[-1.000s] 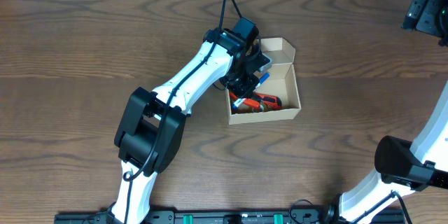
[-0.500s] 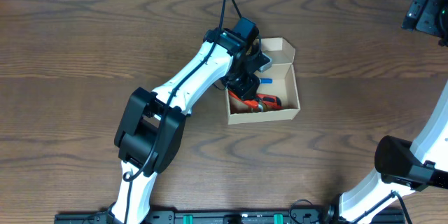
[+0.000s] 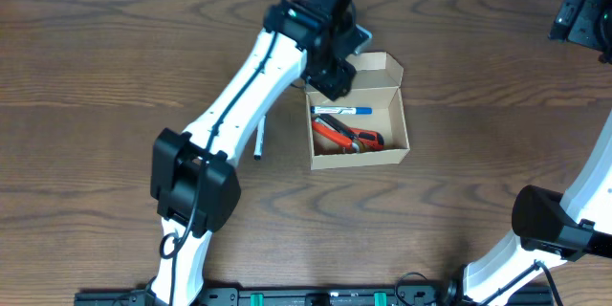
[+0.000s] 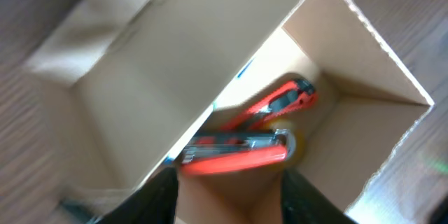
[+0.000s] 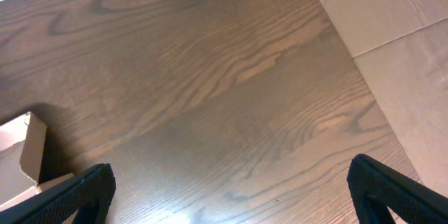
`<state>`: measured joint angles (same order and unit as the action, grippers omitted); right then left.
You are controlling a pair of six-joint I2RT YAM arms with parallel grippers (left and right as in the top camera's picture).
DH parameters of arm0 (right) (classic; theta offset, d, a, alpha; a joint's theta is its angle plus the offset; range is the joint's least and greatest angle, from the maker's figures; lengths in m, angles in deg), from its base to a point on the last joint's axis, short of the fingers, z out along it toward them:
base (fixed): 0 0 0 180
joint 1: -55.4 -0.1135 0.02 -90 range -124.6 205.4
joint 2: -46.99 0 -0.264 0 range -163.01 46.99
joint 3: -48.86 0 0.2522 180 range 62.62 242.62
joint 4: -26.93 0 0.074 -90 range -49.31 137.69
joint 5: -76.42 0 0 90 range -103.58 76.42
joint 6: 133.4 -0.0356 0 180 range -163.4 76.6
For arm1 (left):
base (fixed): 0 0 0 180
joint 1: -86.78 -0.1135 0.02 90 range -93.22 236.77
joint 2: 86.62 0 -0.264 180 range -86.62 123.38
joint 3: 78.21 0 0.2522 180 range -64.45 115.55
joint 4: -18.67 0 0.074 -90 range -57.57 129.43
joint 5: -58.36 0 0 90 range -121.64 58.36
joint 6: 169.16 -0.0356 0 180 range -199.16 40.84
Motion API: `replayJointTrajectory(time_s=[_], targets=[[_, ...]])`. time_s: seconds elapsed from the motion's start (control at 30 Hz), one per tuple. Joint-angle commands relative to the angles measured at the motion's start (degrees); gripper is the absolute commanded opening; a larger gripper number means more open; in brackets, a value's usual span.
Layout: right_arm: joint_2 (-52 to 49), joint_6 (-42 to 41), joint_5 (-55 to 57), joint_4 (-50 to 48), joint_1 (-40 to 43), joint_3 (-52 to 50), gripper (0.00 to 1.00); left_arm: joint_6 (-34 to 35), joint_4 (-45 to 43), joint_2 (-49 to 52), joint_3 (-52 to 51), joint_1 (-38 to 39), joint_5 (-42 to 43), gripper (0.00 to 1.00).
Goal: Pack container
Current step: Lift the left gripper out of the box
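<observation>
The container [image 3: 395, 149] is a small tan cardboard box at mid-table, its flap lid [image 3: 381, 64] standing up at the back. Inside lie a white marker with a blue cap [image 3: 344, 112] and orange-red hand tools [image 3: 350, 137]. My left gripper [image 3: 335, 75] hovers over the box's back-left corner. In the left wrist view the left gripper [image 4: 231, 203] is open with nothing between its fingers, looking down on the orange-red tools [image 4: 245, 150] inside the container [image 4: 175, 56]. My right gripper [image 5: 234, 196] is wide open over bare table, far off at the top right [image 3: 581, 14].
A thin white pen [image 3: 258, 141] lies on the wood table left of the box. The right arm's base link [image 3: 545, 220] stands at the lower right. In the right wrist view the table's edge [image 5: 350, 52] meets a cardboard-coloured floor.
My left gripper opened and let the blue-capped marker go into the box. It then rose and drew back toward the table's far edge, which uncovered the pen. The right arm did not move.
</observation>
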<state>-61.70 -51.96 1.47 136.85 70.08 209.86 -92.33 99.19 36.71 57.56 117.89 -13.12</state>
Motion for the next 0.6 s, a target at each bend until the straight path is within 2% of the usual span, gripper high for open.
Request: replayJointTrajectory(time_s=[0.0,0.07,0.2,0.33,0.43,0.57], targets=[[0.0,-0.6,0.6,0.0,0.3,0.0,0.99,1.8,4.3,-0.1,5.5,-2.3,-6.7,0.37],[0.0,-0.6,0.6,0.0,0.3,0.0,0.99,2.2,7.1,-0.1,6.8,-4.1,-9.0,0.37],[0.0,-0.6,0.6,0.0,0.3,0.0,0.99,4.5,11.2,-0.1,6.6,-9.3,-10.6,0.43],[0.0,-0.6,0.6,0.0,0.3,0.0,0.99,9.2,13.5,-0.1,6.6,-15.2,-11.3,0.47],[0.0,-0.6,0.6,0.0,0.3,0.0,0.99,14.4,14.9,-0.1,6.6,-17.5,-15.9,0.48],[0.0,-0.6,0.6,0.0,0.3,0.0,0.99,19.1,15.0,-0.1,5.1,-16.8,-24.0,0.50]])
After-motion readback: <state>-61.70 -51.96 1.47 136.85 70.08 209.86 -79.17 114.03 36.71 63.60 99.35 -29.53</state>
